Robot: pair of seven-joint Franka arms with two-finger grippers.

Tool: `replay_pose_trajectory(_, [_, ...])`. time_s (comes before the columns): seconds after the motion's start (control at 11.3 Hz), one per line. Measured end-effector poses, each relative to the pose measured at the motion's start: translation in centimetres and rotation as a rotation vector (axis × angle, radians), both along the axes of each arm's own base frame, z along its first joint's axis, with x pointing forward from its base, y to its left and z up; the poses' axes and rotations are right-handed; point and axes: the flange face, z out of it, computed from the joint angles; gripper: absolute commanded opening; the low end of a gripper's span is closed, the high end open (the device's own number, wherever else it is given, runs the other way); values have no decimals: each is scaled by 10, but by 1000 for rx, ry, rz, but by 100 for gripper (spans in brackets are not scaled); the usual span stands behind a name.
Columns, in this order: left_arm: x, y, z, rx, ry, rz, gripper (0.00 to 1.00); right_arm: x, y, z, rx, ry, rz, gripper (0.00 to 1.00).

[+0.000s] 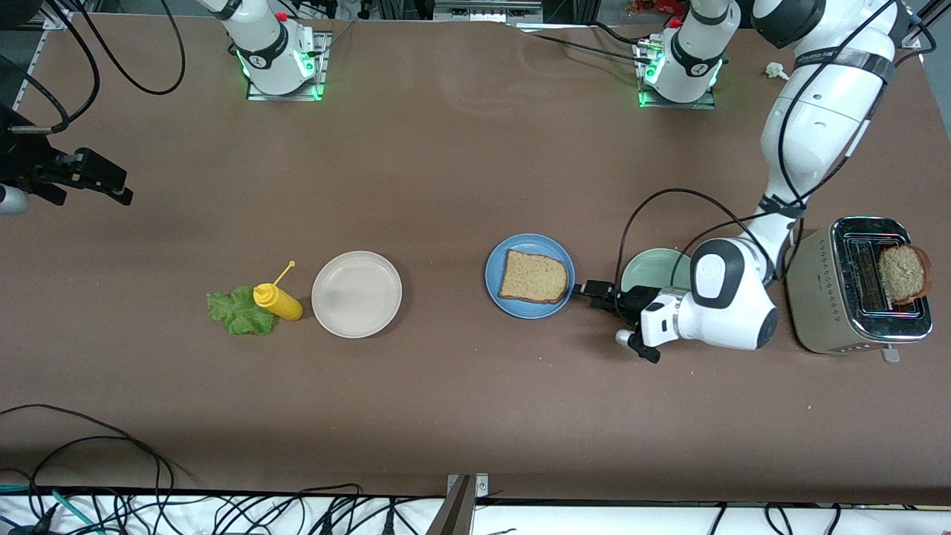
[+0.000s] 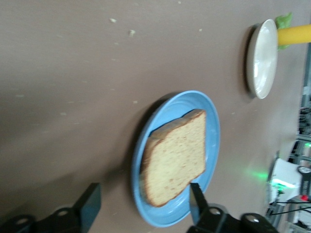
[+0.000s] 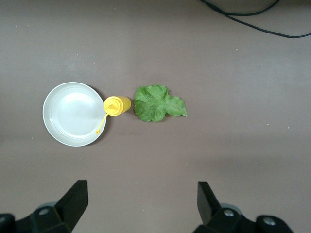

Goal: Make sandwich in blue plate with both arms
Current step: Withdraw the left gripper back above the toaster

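Round matte blue plate (image 1: 494,276) sits mid-desk, carrying one square brown wholemeal bread slice (image 1: 533,277). Left tool (image 1: 588,292) low beside the plate's rim, on the side toward the left arm's end of the desk; fingers (image 2: 196,202) spread apart, holding nothing. Pale green plate (image 1: 648,266) just beside that arm's wrist. Second bread slice (image 1: 903,273) stands in the silver toaster (image 1: 821,297) near the desk's edge. Right tool (image 1: 93,178) waits raised near the right arm's end of the desk, fingers (image 3: 206,199) wide, empty. Ruffled green lettuce leaf (image 1: 234,310) touches the yellow squeeze bottle (image 1: 278,300), beside the off-white round plate (image 1: 356,294).

bread slice (image 1: 533,277) on plate (image 1: 496,282), lettuce (image 1: 236,310) beside bottle (image 1: 278,301)
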Motion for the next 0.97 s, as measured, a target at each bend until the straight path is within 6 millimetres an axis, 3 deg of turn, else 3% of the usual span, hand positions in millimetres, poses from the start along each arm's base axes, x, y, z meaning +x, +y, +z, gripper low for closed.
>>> replay_pose_trajectory(0.27, [10,29,34,85,-67,-62,100,0,0,0,0,0,0,100])
replay_pose_trajectory(0.53, [16,62,104,216,-156,-119,100,0,0,0,0,0,0,100])
replay_pose_trajectory(0.97, [1,80,210,525,-196,-117,100,0,0,0,0,0,0,100])
